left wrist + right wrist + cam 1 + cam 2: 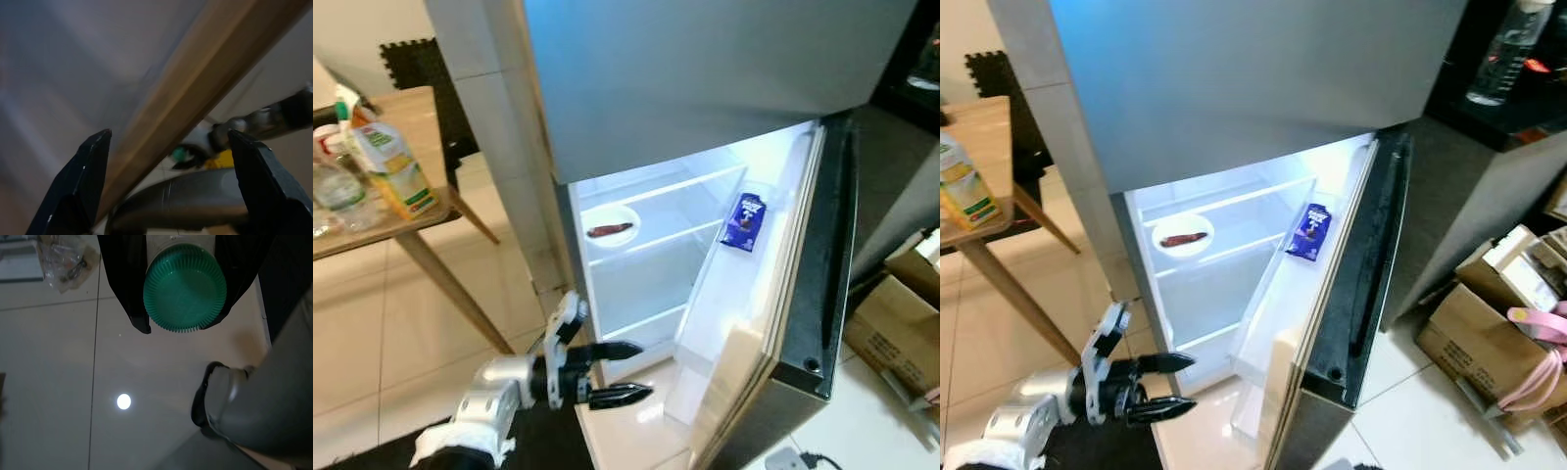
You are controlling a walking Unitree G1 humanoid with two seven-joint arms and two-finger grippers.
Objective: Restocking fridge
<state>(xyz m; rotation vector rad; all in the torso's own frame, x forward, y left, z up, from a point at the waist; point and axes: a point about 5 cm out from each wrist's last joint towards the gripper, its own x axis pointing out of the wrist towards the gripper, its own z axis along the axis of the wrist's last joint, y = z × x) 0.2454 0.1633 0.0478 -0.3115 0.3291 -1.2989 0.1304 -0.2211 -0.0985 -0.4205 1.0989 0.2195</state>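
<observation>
the left gripper [625, 372] reaches level toward the open fridge [685, 255], fingers spread, holding nothing; the right gripper [183, 298] pinches a green-capped bottle [185, 286] above the floor [58, 382]

Left hand [628, 372] raised forward, fingers spread apart, right hand [182, 308] pointing down, fingers clamped on bottle cap [185, 289]

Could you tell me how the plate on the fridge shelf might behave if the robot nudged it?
The plate looks like white ceramic, so probably rigid and breakable. On the smooth shelf it would likely slide rather than tip. The dark food lying loose on it might shift or roll.
</observation>
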